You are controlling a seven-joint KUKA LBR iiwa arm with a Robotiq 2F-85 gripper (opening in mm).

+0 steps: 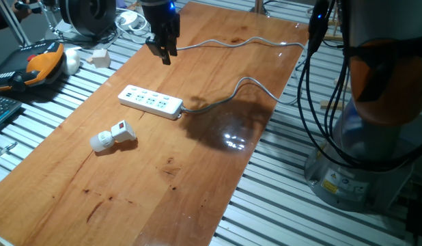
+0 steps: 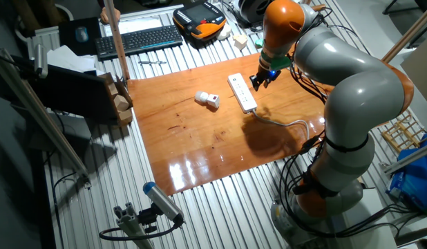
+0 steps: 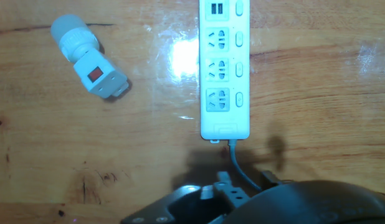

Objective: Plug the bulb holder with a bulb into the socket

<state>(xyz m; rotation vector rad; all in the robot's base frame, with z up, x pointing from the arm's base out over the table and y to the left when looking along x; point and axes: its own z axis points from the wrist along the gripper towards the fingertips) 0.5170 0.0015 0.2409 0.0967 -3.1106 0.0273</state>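
Note:
The bulb holder (image 1: 117, 134) lies on its side on the wooden table, white with a red switch facing up, and the bulb (image 1: 99, 142) forms its rounded end. In the hand view the bulb holder (image 3: 99, 73) is at upper left with the bulb (image 3: 66, 28) pointing away. The socket (image 1: 151, 101) is a long white power strip lying flat, also seen as the socket (image 3: 223, 68), and a grey cable leaves its near end. My gripper (image 1: 163, 55) hangs in the air behind the socket, apart from both, open with nothing in it. From the other side, the gripper (image 2: 258, 80) is beside the socket (image 2: 242, 92).
The grey cable (image 1: 228, 96) snakes across the table to the far right edge. An orange pendant (image 1: 44, 61), a keyboard (image 2: 137, 40) and small white items sit on the slatted bench off the wooden board. The robot base (image 1: 375, 137) stands at right.

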